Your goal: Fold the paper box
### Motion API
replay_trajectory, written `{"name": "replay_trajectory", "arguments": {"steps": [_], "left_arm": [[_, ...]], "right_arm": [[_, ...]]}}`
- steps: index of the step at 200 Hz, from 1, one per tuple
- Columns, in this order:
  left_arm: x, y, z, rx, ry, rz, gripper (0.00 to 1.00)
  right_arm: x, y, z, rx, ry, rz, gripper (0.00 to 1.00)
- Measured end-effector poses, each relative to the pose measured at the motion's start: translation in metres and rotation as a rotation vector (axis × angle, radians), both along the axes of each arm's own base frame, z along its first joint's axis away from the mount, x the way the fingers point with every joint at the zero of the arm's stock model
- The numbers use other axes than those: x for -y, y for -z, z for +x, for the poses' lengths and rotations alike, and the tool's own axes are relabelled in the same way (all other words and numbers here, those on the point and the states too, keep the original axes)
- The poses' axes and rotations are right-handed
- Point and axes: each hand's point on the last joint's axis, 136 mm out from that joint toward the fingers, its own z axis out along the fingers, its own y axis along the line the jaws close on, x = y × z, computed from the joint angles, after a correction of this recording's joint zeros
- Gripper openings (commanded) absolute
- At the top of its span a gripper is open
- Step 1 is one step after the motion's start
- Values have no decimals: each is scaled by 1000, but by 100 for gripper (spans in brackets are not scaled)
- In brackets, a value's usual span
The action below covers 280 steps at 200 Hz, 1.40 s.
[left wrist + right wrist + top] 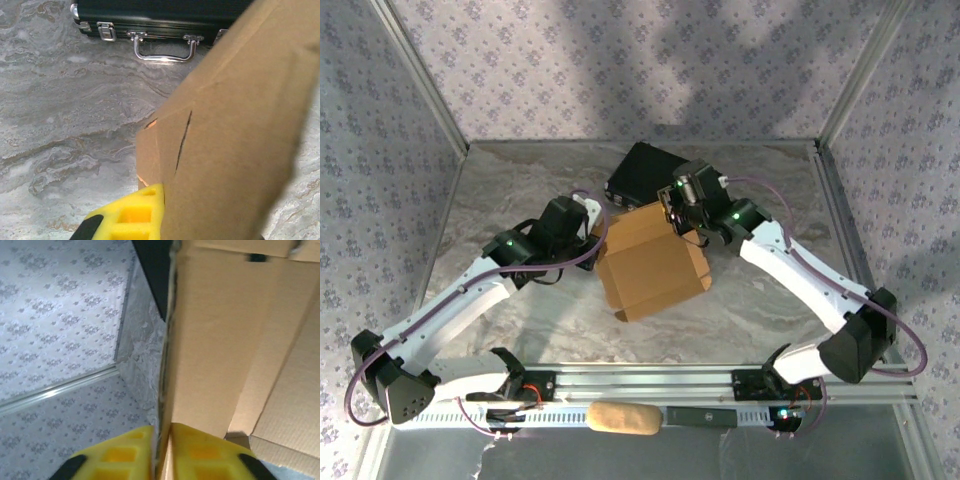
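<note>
The black case [645, 172] stands just behind the paper box [650, 265], blocking the far side; the bench [510, 190] lies open far left, far right and nearer.

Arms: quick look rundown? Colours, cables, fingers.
Both the left arm and the right arm have white link shells, black joints and wrists, a green light each, and a purple cable looping alongside. The fingers are yellow, with recessed pockets and black patches.

L arm [470, 300] runs from base at 7 o'clock toward 2 o'clock. L gripper [598, 243] jaws closed on paper box [650, 265] edge at its 9 o'clock side. R arm [800, 270] elbow out at 4 o'clock, forearm heading 10 o'clock. R gripper [161, 432] jaws pinched on a box panel, yellow fingers [200, 452] nearly touching.
</note>
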Motion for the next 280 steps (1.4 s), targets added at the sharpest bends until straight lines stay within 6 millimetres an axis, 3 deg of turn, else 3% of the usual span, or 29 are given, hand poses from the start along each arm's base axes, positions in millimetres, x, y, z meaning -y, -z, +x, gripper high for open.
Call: {"name": "replay_trajectory", "arguments": {"steps": [12,33,61,73,89,111,128,143,176,193,280], "left_arm": [[0,1,0,-2,0,3,0],[-1,1,-1,-5,-1,5,36],[-3,-17,-7,21,-23,-70,50],[-8,-39,-14,57,-39,-147,51],[-14,-83,-27,116,-42,-277,48],[-12,-146,-33,187,-18,-395,33],[-6,-167,-30,212,8,-397,15],[3,-151,-19,177,17,-327,11],[14,-73,7,23,13,-90,11],[8,-49,13,-22,-4,-15,11],[1,-30,10,-63,10,37,8]], "right_arm": [[0,3,0,-6,9,2,0],[2,3,-1,-2,20,10,0],[8,12,-2,-19,37,3,0],[11,17,-1,-31,45,0,0],[15,22,0,-41,52,-6,0],[17,22,1,-42,58,-5,0],[16,22,1,-43,55,-3,0],[16,22,0,-45,50,1,0],[15,20,-1,-48,42,10,0],[16,20,0,-50,41,14,0],[15,17,0,-55,32,28,0]]}}
